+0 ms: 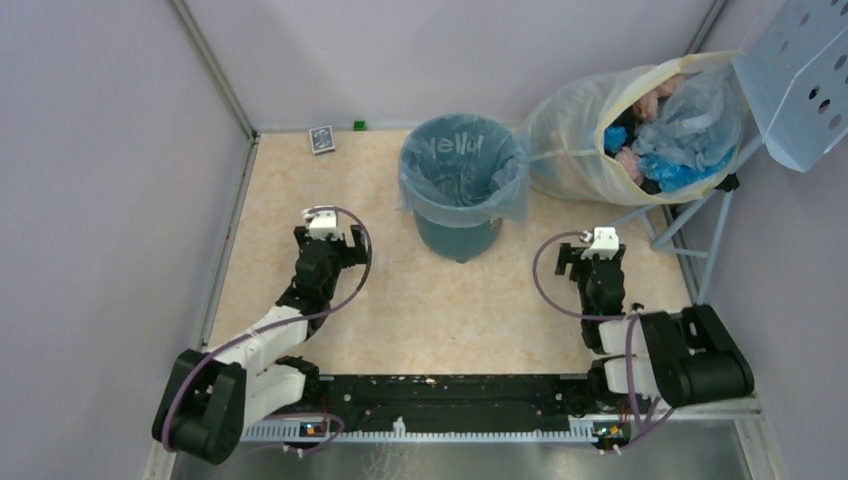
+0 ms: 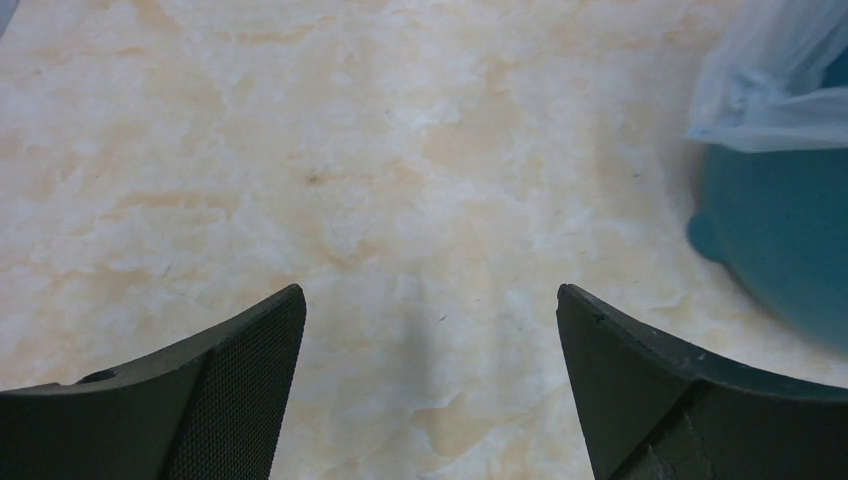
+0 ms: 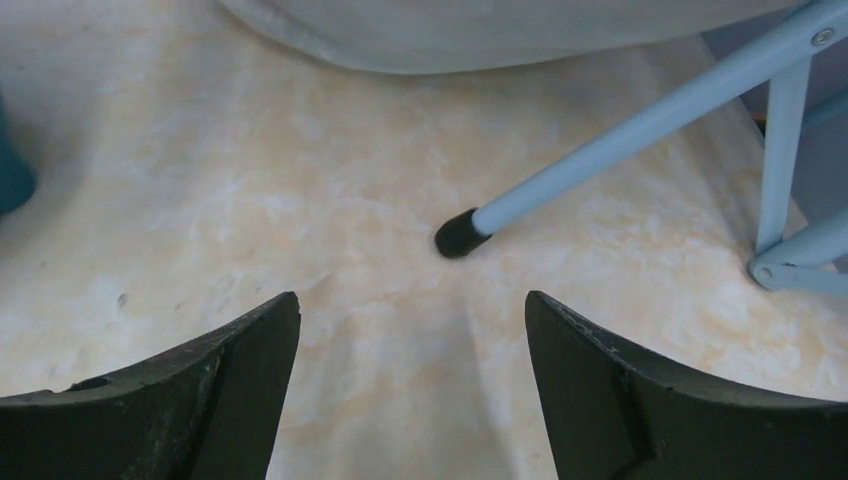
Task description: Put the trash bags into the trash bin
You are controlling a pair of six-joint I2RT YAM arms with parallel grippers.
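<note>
the bin (image 1: 455, 235) stands at 12 o'clock from the middle of the table (image 1: 400, 310). the bag (image 1: 462, 160) is inside it. its top is folded out over the rim all the way round, and white letters show on the inside.

the left gripper (image 1: 328, 238) is at 8 o'clock from the bin, well apart from it. its jaws are wide apart with nothing between them, only bare table. in its own view the bin and the bag's edge are off at 2 o'clock.

the right gripper (image 1: 592, 252) is at 4 o'clock from the bin, jaws wide apart too and holding nothing. in its own view the sack (image 3: 500, 30) is at 12 o'clock, and a stand leg (image 3: 600, 150) is at 1 o'clock.

i think the job looks done, since the bag sits in the bin. the next move asks for little. the arms just need to keep away from the bin, so they don't pull the thin bag off the rim.
</note>
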